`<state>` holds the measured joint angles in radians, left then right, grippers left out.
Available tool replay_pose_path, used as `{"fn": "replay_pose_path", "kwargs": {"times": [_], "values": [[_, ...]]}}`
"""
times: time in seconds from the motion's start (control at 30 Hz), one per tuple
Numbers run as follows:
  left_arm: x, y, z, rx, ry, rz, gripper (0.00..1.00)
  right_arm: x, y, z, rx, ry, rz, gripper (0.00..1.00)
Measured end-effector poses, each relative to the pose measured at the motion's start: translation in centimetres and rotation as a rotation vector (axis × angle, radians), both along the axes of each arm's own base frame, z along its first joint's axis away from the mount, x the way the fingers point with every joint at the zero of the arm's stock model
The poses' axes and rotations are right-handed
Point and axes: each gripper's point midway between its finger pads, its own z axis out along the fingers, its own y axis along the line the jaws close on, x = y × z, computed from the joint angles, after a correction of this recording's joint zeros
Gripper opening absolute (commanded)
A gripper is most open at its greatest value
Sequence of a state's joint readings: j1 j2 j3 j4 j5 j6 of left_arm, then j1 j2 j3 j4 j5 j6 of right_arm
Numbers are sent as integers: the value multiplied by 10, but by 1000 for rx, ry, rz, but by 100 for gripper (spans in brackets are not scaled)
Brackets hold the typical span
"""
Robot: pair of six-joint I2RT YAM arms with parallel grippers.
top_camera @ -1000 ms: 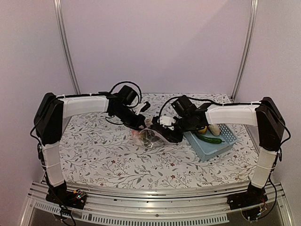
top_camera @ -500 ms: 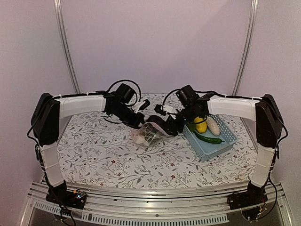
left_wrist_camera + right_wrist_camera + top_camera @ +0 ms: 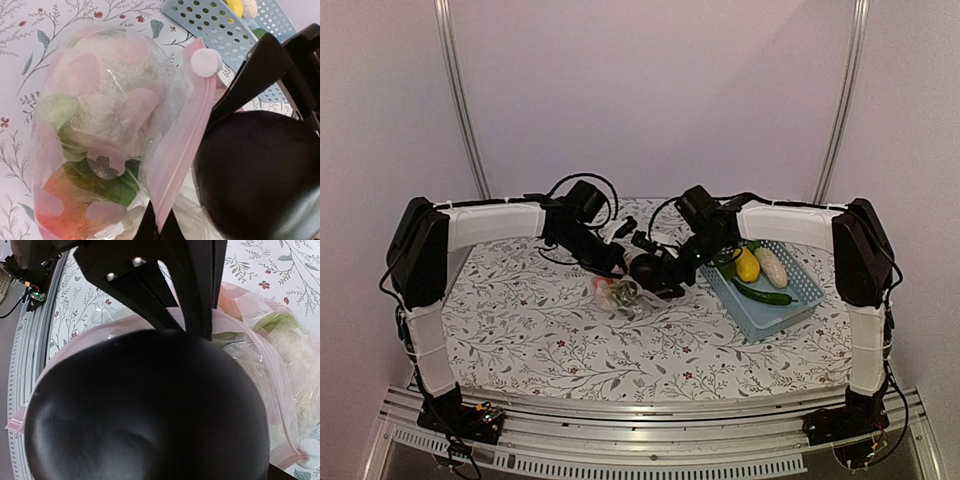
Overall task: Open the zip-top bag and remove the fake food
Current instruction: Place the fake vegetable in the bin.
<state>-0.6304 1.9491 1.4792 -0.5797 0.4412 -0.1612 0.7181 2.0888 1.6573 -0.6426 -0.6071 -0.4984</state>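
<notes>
Just left of the blue basket [image 3: 790, 312], the zip-top bag [image 3: 623, 296] lay on the table [image 3: 520, 330] with cauliflower [image 3: 107, 110] and leafy pieces [image 3: 107, 182] inside. The left gripper [image 3: 611, 264], on the bag's side away from the basket, pinched its pink zip strip [image 3: 180, 150]. Between bag and basket, the right gripper [image 3: 663, 276] clenched a dark eggplant [image 3: 145, 410] at the bag's mouth.

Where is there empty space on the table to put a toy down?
The table is bare along the near edge, in front of the bag and basket, and on the left side. It is crowded in the middle, where the left end effector and right end effector meet at the bag.
</notes>
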Motion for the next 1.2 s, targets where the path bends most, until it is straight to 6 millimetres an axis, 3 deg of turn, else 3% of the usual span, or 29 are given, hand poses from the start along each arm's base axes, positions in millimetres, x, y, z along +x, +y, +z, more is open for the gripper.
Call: {"fn": "replay_pose_path", "kwargs": {"times": [0.07,0.13,0.27,0.47,0.63,0.73,0.83,1.07,1.2], "values": [[1,1,0,1,2,3,0,-4,2,3,17,16,13,85],[2,2,0,2,2,5,0,-6,4,6,30,27,22,98],[2,3,-1,1,6,6,0,-3,8,15,50,23,20,98],[0,1,0,-14,13,-4,0,14,13,23,57,-26,-40,72],[0,1,0,-14,13,-3,0,22,13,25,54,-40,-88,60],[0,1,1,-16,14,-3,0,22,11,36,60,-47,-104,54],[1,1,1,-21,15,-4,0,17,7,68,90,-64,-117,54],[1,0,2,-28,15,-5,0,16,-3,178,288,-76,-171,56],[2,-1,5,-36,9,-6,0,19,-14,205,348,-29,-217,56]]}}
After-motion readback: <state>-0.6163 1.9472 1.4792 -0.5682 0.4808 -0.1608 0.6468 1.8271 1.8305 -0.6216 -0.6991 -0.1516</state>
